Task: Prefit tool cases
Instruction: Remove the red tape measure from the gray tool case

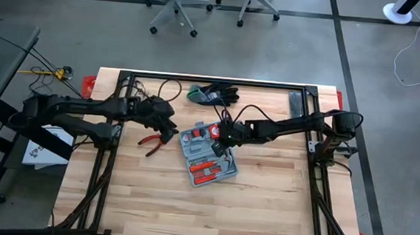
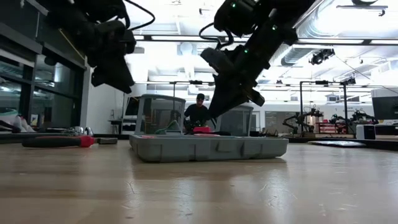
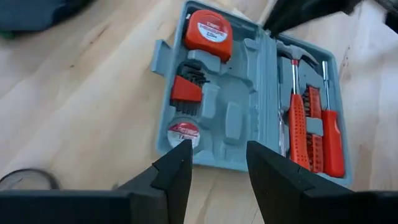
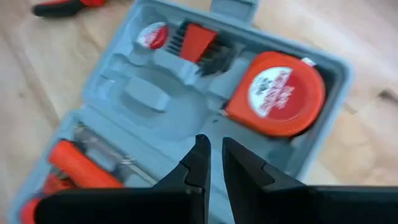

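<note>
The grey-blue tool case point(image 1: 209, 156) lies open and flat on the table's middle. It holds an orange tape measure point(image 4: 277, 93), hex keys, a small tape roll, a hammer and red screwdrivers point(image 3: 311, 124). My left gripper point(image 3: 217, 149) hangs open above the table just left of the case point(image 3: 239, 118), with nothing between its fingers. My right gripper point(image 4: 213, 142) hovers over the case's far half point(image 4: 155, 106) beside the tape measure, fingers shut on nothing. In the low view it point(image 2: 233, 93) stands clear above the case point(image 2: 205, 148).
Red-handled pliers point(image 1: 150, 141) lie on the table left of the case, below my left gripper point(image 1: 170, 133). Black-and-green gloves point(image 1: 213, 95) and a dark flat bar point(image 1: 294, 103) lie at the far edge. Bare wood stretches toward the near edge.
</note>
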Robot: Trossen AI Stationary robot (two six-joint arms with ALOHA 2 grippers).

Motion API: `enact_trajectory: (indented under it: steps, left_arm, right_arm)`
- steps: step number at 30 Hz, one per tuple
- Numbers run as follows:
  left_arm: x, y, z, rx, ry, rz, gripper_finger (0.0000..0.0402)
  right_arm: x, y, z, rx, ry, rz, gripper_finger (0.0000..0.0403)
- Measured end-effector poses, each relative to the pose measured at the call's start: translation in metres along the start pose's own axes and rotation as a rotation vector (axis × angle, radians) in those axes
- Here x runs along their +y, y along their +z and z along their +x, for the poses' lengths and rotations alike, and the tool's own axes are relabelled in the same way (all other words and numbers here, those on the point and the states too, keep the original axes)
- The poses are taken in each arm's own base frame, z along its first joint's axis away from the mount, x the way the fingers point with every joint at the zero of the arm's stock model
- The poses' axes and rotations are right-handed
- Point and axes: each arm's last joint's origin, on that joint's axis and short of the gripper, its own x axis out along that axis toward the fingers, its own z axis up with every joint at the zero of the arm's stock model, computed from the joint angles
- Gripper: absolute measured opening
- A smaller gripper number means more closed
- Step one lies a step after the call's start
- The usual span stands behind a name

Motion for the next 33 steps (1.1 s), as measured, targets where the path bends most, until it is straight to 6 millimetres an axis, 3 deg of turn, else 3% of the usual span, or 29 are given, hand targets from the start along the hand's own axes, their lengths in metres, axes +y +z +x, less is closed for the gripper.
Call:
enact_trajectory:
  steps: [8,17,21,26,29,33]
  left_arm:
    - [-0.004,-0.001,0.034,0.055,-0.005,0.033,0.0142]
    - [-0.003,-0.002,0.058,0.080,-0.018,0.035,0.0142]
    - [-0.004,0.000,0.063,0.056,-0.028,0.048,0.0142]
    - [-0.006,0.005,0.063,0.004,-0.056,0.058,0.0142]
    - [-0.007,0.004,0.063,0.019,-0.073,0.043,0.0142]
    - [-0.009,0.003,0.063,0.052,-0.150,0.039,0.0142]
  right_arm:
    - [-0.025,0.016,0.003,-0.007,-0.030,-0.160,0.0101]
    - [-0.044,0.029,0.006,-0.001,-0.003,-0.052,0.0167]
    - [-0.046,0.037,0.013,-0.056,0.069,-0.016,0.0184]
    - [-0.048,0.036,0.024,0.004,0.168,0.168,0.0194]
    - [-0.043,0.037,0.026,0.014,0.252,0.228,0.0195]
    - [-0.031,0.049,0.022,-0.104,0.361,0.288,0.0195]
